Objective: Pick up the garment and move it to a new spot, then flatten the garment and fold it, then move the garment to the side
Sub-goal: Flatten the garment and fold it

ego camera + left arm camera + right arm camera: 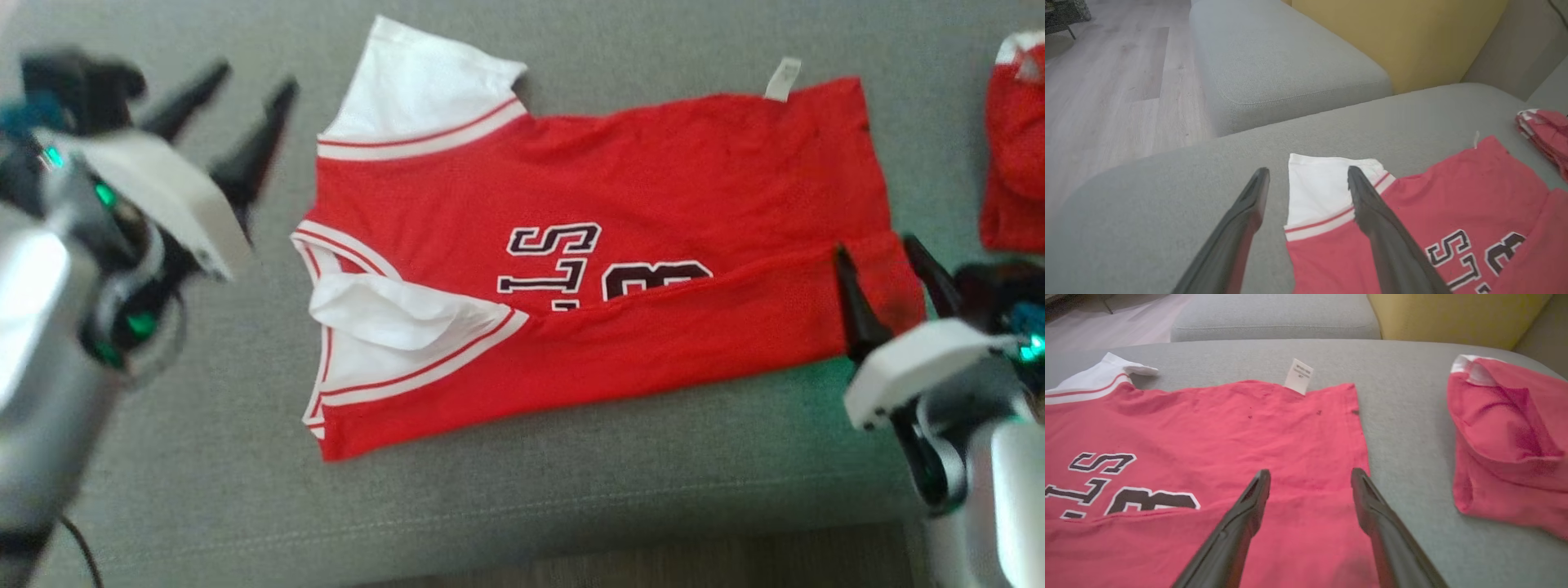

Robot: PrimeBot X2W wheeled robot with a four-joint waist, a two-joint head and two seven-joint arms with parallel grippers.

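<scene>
Closest to the head camera, the left arm's pale, blurred forearm fills the lower left corner. Its left tool (pixel 253 77) points up and away over bare grey sofa seat (pixel 204 449), well to the left of the garment (pixel 612 188). The fingers are spread wide with nothing between them.

The garment is a red jersey with white sleeves and dark lettering, spread flat in the middle of the seat with its collar toward the robot's left. Its near long edge is folded over the body and hides the lower part of the lettering.

At the lower right, the right tool (pixel 877 245) is moving well above the hem end of that folded flap. Its fingers are also wide apart and grip nothing; the tips do not touch the cloth. A second red garment (pixel 1016 163), bundled up, lies apart at the far right.

The left wrist view adds the surroundings: wooden floor (pixel 1106 81), another grey sofa section (pixel 1274 61) and a yellow cushion (pixel 1396 36). There the left tool (pixel 1307 170) frames the far white sleeve (pixel 1323 188).

The right wrist view shows the white label (pixel 1298 375) standing up at the garment's (pixel 1229 424) far edge. The right tool (pixel 1310 473) points across the hem corner.
</scene>
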